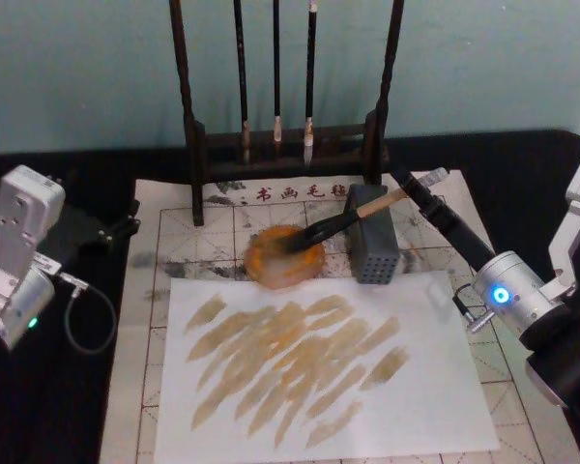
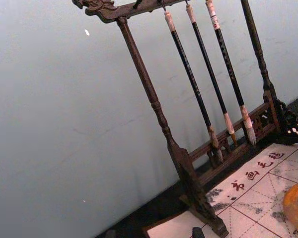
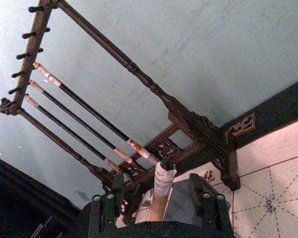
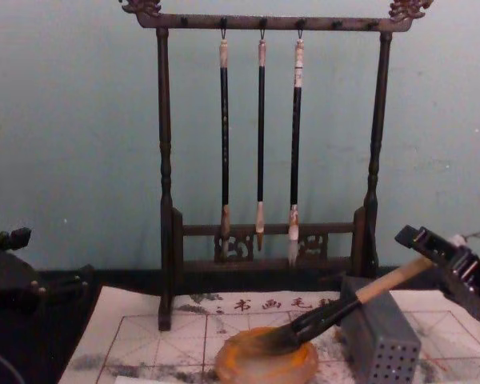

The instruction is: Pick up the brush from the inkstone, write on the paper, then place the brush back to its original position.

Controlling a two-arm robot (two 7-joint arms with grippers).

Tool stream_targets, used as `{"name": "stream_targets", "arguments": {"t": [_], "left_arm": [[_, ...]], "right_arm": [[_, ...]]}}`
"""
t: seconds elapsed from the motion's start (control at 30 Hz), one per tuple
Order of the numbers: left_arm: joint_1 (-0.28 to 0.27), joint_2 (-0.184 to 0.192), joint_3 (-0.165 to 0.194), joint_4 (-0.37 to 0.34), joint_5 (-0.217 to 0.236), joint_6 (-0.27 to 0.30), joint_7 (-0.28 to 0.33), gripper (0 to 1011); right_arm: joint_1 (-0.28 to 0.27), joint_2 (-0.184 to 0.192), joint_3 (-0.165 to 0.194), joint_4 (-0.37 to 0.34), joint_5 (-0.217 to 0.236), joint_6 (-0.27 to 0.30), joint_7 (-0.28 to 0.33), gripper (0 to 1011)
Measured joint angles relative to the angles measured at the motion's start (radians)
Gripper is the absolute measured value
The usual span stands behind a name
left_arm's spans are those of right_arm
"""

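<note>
The right tool sits far right, its jaws spread either side of the brush handle's white-wrapped end, gripping nothing. The brush slants with its bristles in the inkstone and its handle propped on a grey box. Brown strokes cover the white sheet on the gridded paper, so the return looks done. Next, I judge, the tool should withdraw without nudging the handle. The left tool is parked at the left. The counter is black, the wall pale teal, and a brush rack stands at the far edge.

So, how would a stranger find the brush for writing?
Start at the wooden rack at the back. Before it sits the orange inkstone on the paper; the brush slants from it over the grey box to the right gripper. Unlike the three thin hanging brushes, it is thick, tan-handled.
</note>
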Motion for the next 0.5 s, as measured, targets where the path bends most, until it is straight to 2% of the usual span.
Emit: {"name": "stream_targets", "arguments": {"t": [0.03,0.2,0.5], "left_arm": [[0.0,0.0,0.0,0.0,0.0,0.0,0.0,1001],[0.0,0.0,0.0,0.0,0.0,0.0,0.0,1001],[0.0,0.0,0.0,0.0,0.0,0.0,0.0,1001]], "right_arm": [[0.0,0.0,0.0,0.0,0.0,0.0,0.0,885],[0.0,0.0,0.0,0.0,0.0,0.0,0.0,994],[-0.005,-0.006,0.01,-0.005,-0.003,-0.016,0.0,1000]]}}
